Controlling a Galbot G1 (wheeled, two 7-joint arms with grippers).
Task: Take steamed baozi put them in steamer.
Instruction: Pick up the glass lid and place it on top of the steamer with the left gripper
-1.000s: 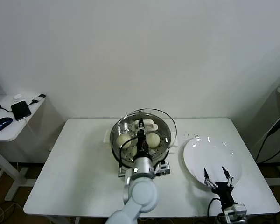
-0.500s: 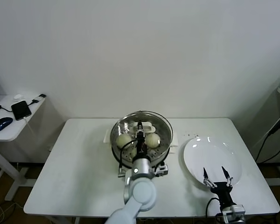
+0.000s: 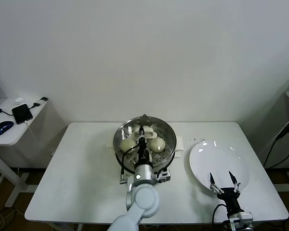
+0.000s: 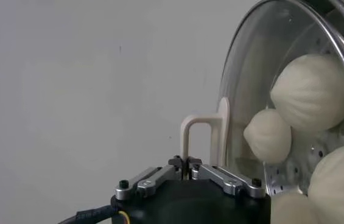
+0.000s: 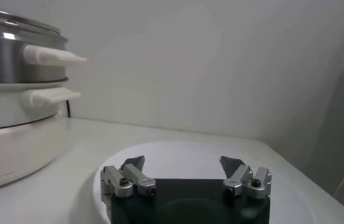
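White bench (image 3: 86,173) carries the steamer (image 3: 121,153) with steamed baozi (image 3: 128,144) inside; the left gripper (image 4: 187,165), jaws clamped on the glass lid's (image 4: 251,79) handle, should lower it level onto the rim. Right gripper (image 3: 224,184) waits over the plate (image 3: 216,154), jaws apart.

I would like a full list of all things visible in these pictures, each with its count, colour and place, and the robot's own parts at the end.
steamed baozi: four seen through the lid in the left wrist view, cream-white, inside the steamer.
steamer: one, shiny steel on a cream-white base, middle of the table.
glass lid: one, clear with a cream handle, over the steamer.
plate: one, white, on the table's right part, nothing on it.
table: one, white, in front of the robot.
side table: one, white, far left.
phone: one, black, on the side table.
mouse: one, dark blue, on the side table.
left gripper: one, black and silver, shut on the lid's handle.
right gripper: one, black, open, at the plate's near edge.
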